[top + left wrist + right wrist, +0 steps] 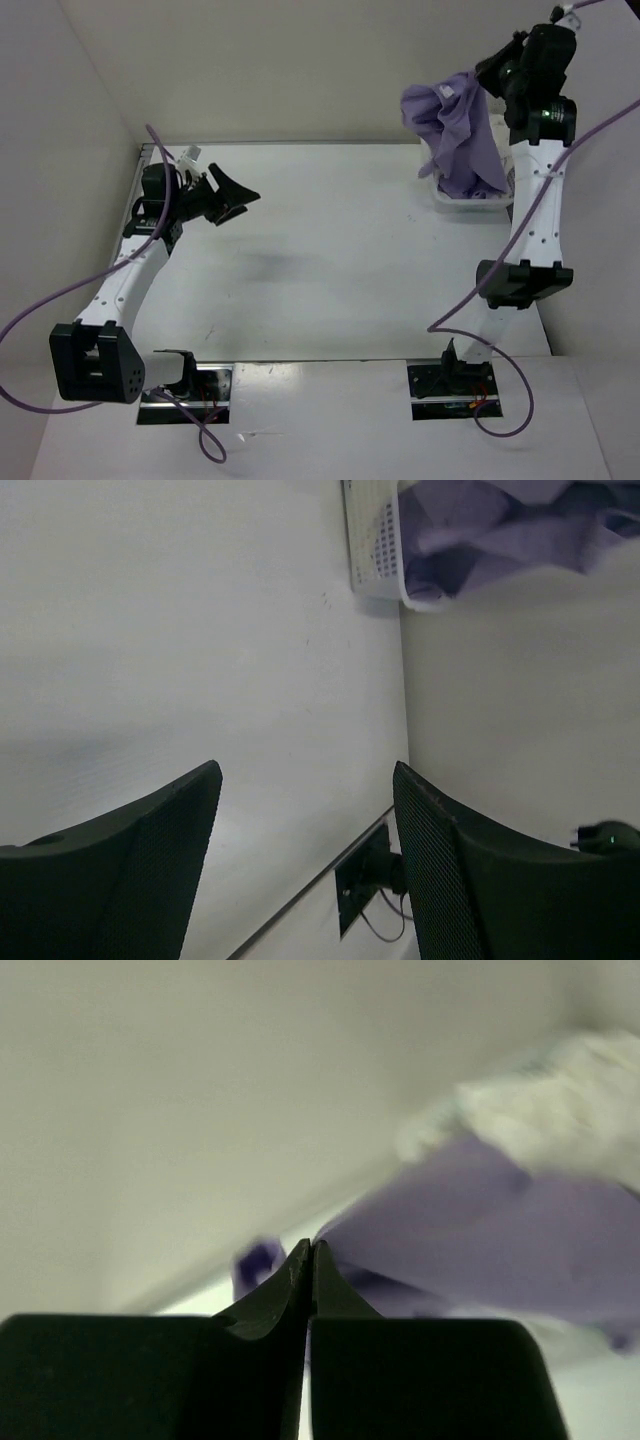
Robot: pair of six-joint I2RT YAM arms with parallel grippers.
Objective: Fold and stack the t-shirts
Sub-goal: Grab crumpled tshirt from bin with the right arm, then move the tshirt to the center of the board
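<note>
The lavender t-shirt [462,140] hangs bunched from my right gripper [487,75], raised high over the back right corner, its lower end still inside the white mesh basket [470,207]. In the right wrist view the jaws [312,1247] are pressed together on the purple cloth [480,1230]. My left gripper [236,195] is open and empty above the left side of the table; its wrist view shows the spread fingers [305,772], the basket [375,540] and the shirt [500,530] far off. The cream white and green shirts do not show clearly.
A blurred pale mass [560,1100] lies beyond the purple cloth; I cannot tell what it is. White walls close the table [330,260] at the back and both sides. The arm base plates [450,385] sit at the near edge.
</note>
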